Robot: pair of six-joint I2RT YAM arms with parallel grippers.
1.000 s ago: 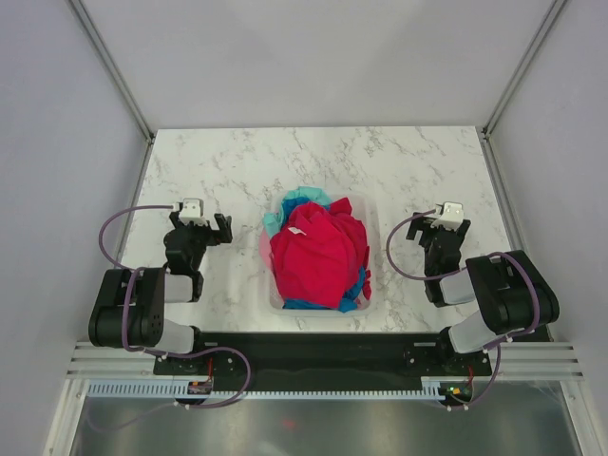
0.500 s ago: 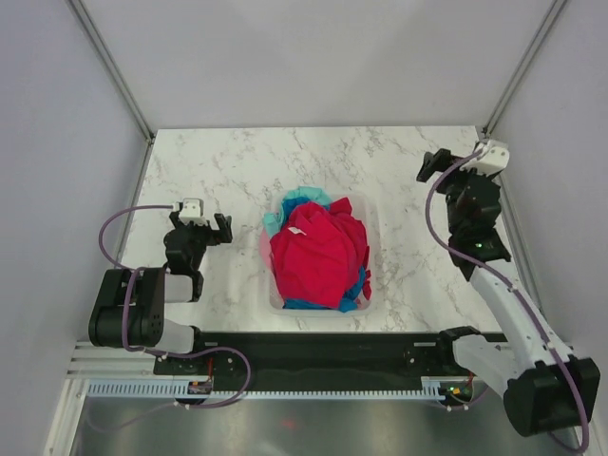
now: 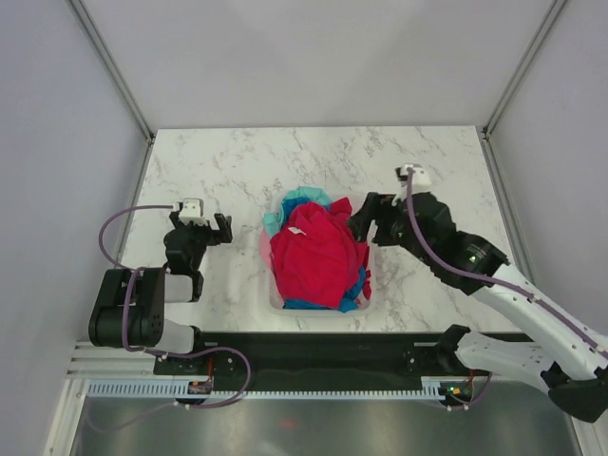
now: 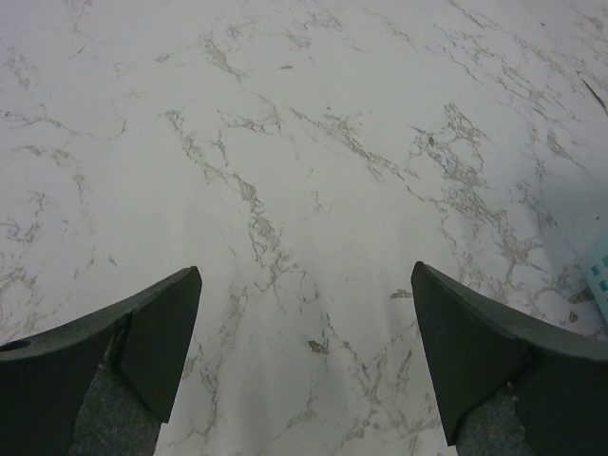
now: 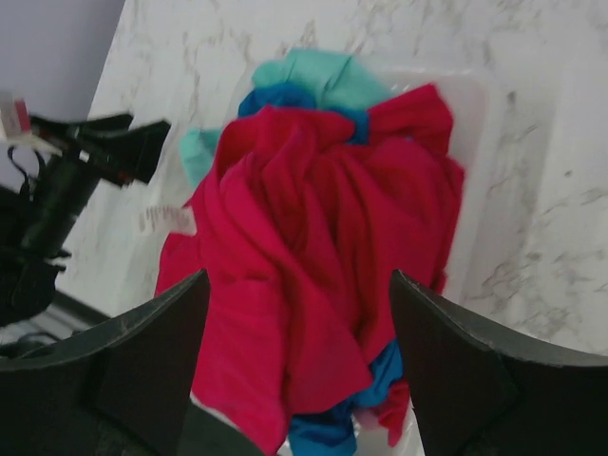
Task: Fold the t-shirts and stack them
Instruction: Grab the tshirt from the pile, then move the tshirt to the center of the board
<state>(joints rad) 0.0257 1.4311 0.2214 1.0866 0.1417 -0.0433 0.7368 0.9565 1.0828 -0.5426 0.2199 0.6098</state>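
A heap of t-shirts fills the white basket (image 3: 371,214) at the table's middle. A crumpled crimson red shirt (image 3: 318,255) lies on top, with a white label. Teal (image 3: 302,199) and bright blue (image 3: 353,290) cloth show under it. In the right wrist view the crimson shirt (image 5: 313,247) lies below, teal (image 5: 318,71) beyond it. My right gripper (image 3: 366,217) is open above the basket's right rim, empty. My left gripper (image 3: 201,226) is open and empty over bare marble at the left (image 4: 304,313).
The marble table (image 3: 237,161) ends at grey walls behind and at both sides. The black rail with both arm bases runs along the near edge. A corner of the basket shows at the right edge of the left wrist view (image 4: 598,271).
My right arm has swung up from its rest at the right, out to the far right, then in to the basket's right rim. The left arm has not moved.
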